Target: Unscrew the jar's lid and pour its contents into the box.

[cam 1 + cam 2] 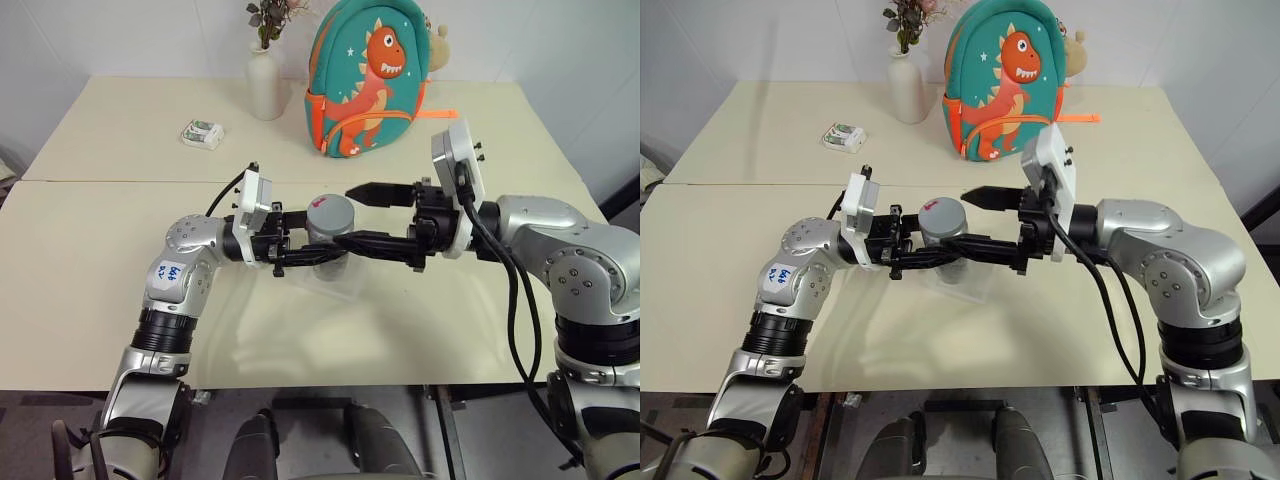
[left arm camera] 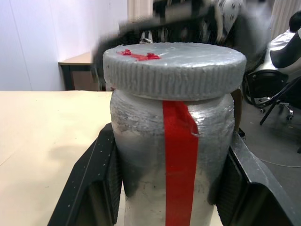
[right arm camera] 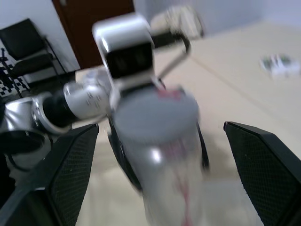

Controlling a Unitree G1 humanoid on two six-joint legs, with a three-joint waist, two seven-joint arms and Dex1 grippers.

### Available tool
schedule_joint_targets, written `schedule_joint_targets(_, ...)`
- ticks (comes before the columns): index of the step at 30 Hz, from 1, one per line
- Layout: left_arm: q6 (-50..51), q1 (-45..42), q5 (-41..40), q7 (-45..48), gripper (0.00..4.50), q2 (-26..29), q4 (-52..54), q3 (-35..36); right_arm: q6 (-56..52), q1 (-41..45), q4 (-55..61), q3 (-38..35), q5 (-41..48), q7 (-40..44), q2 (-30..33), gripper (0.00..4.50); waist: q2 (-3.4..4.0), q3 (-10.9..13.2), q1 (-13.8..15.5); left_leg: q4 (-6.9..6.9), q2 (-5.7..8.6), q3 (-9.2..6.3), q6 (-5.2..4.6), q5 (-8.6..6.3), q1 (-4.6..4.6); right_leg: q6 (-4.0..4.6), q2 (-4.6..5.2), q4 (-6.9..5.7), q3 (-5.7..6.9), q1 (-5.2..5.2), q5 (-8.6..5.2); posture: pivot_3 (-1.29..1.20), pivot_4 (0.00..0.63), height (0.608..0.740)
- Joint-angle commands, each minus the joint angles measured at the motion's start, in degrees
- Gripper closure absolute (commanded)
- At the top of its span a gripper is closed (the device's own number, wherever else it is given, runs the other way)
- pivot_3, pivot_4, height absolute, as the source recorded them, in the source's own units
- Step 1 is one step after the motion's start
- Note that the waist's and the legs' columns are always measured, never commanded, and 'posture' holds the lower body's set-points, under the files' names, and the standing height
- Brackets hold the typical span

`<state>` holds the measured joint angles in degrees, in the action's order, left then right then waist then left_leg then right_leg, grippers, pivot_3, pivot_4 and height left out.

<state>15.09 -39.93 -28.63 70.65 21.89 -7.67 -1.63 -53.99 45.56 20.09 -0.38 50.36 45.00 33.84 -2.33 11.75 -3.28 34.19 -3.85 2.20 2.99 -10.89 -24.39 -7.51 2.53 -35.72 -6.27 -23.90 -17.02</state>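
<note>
My left gripper (image 1: 318,254) is shut on the jar (image 2: 174,155), a small clear cylinder with a red streak down its side. Its black fingers (image 2: 91,188) press the body from both sides. The grey lid (image 1: 332,214), with a red mark on top, sits on the jar. My right gripper (image 1: 352,216) comes from the right and stands open. Its fingers (image 3: 70,169) straddle the lid with a gap on each side. The box (image 1: 970,287), a shallow clear tray, lies on the table just under the jar. The contents are hidden.
At the back of the cream table (image 1: 120,230) stand a white vase (image 1: 266,85) with dried flowers and a teal dinosaur backpack (image 1: 368,85). A small white-and-green packet (image 1: 203,133) lies back left. The table's front edge runs close to both arms.
</note>
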Motion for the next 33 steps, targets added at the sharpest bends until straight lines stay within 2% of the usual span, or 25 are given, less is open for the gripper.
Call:
schedule_joint_targets(1, -0.23, -0.50, -0.77, -0.11, 2.41, 0.05, 1.87, 0.28, 0.54, 1.84, 0.84, 0.20, -0.21, -0.99, -1.24, 0.02, 0.00, 0.00, 0.06, 0.00, 0.00, 0.00, 0.00, 0.00, -0.01, 0.00, 0.00, 0.01, 0.00, 0.00, 0.00, 0.00, 0.150, 0.740)
schedule_joint_targets(15, -0.08, -0.68, -0.74, -0.47, 2.41, -0.12, 2.00, 0.28, 1.67, 4.44, -1.46, 4.07, -4.45, -1.36, -5.02, 0.02, 0.00, 0.00, 0.01, 0.00, 0.00, 0.00, 0.00, 0.00, -0.02, 0.01, 0.00, -0.03, 0.01, -0.02, 0.00, 0.00, 0.150, 0.740)
schedule_joint_targets(33, -0.43, -0.59, -0.72, -0.47, 2.41, -0.15, 1.82, 0.40, 2.34, 1.49, -1.86, 1.73, -6.43, 0.67, -1.31, 0.02, 0.00, 0.00, -0.01, 0.00, 0.00, 0.01, 0.00, 0.00, -0.02, 0.01, 0.00, -0.02, 0.00, -0.02, 0.00, 0.00, 0.150, 0.740)
